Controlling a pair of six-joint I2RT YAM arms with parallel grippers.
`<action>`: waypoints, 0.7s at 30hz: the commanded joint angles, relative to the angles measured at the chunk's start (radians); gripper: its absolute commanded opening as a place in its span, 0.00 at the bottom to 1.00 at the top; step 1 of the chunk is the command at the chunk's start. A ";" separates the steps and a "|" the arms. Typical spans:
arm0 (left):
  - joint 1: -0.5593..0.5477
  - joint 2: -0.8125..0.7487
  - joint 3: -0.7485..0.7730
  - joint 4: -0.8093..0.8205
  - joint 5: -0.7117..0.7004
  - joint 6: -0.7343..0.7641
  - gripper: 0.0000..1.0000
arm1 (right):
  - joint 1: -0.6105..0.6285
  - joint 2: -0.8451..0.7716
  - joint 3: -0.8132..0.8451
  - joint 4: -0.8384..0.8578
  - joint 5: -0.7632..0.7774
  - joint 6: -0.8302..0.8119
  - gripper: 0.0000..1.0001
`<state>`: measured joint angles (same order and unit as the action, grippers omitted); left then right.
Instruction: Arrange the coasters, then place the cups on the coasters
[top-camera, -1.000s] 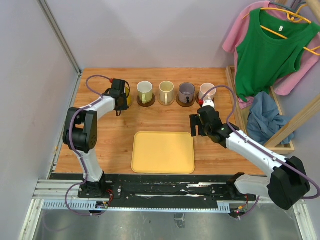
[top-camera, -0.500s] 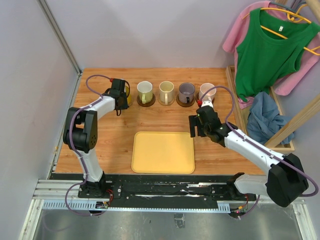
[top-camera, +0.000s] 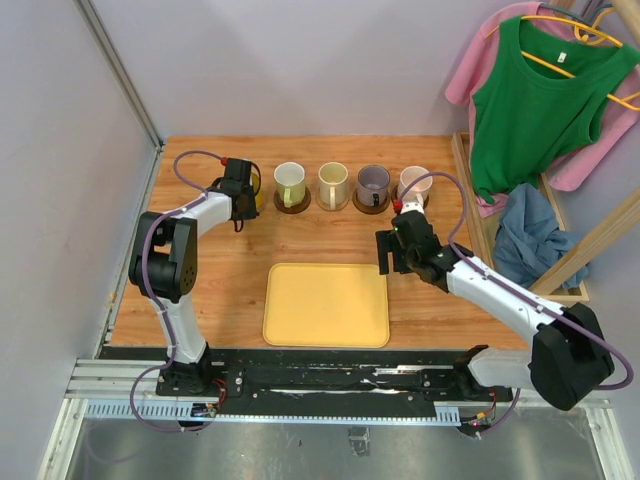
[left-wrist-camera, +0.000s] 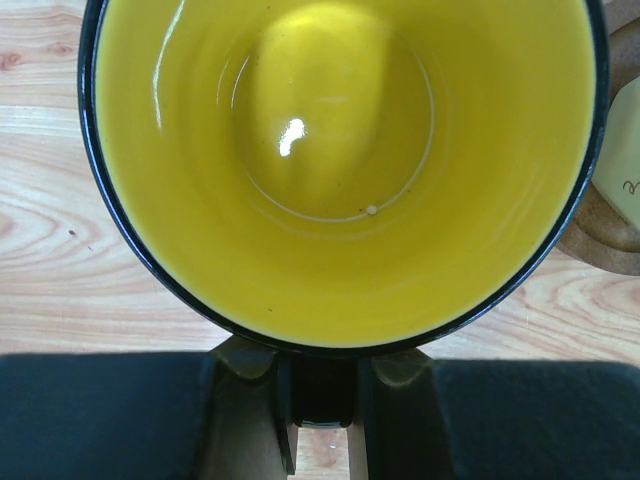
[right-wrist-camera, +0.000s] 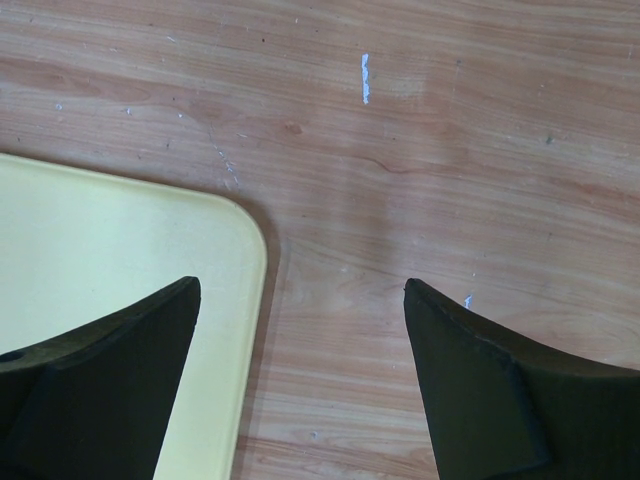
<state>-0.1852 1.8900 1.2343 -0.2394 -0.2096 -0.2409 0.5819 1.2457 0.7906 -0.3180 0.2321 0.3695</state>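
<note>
A yellow cup (left-wrist-camera: 340, 160) fills the left wrist view; my left gripper (left-wrist-camera: 322, 400) is shut on its dark handle. From above, this cup (top-camera: 256, 187) is the left end of the back row, with the left gripper (top-camera: 243, 192) beside it; whatever lies under it is hidden. To its right stand the cream-green cup (top-camera: 289, 182), cream-white cup (top-camera: 333, 182), grey-purple cup (top-camera: 373, 182) and pink cup (top-camera: 413, 182), each on a coaster; a dark coaster (top-camera: 292, 207) shows under the cream-green one. My right gripper (top-camera: 392, 251) hangs open and holds nothing.
The yellow tray (top-camera: 327, 305) lies at the table's front centre; its rounded corner (right-wrist-camera: 120, 250) sits under my right gripper (right-wrist-camera: 302, 285). A wooden rack with clothes (top-camera: 530, 235) stands along the right edge. A wall borders the left side.
My right gripper has drifted slightly left, toward the tray's corner, still open. The left gripper and the yellow cup have not moved.
</note>
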 joint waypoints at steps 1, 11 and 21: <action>0.011 0.009 0.034 0.077 -0.024 -0.009 0.01 | -0.012 0.018 0.032 0.015 -0.015 -0.003 0.84; 0.011 0.013 0.028 0.072 -0.048 -0.015 0.14 | -0.013 0.032 0.036 0.018 -0.034 -0.004 0.84; 0.010 -0.010 0.004 0.068 -0.062 -0.014 0.58 | -0.013 0.032 0.041 0.012 -0.041 0.000 0.84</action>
<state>-0.1844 1.8954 1.2343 -0.2024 -0.2512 -0.2520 0.5819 1.2758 0.7940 -0.3103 0.2005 0.3691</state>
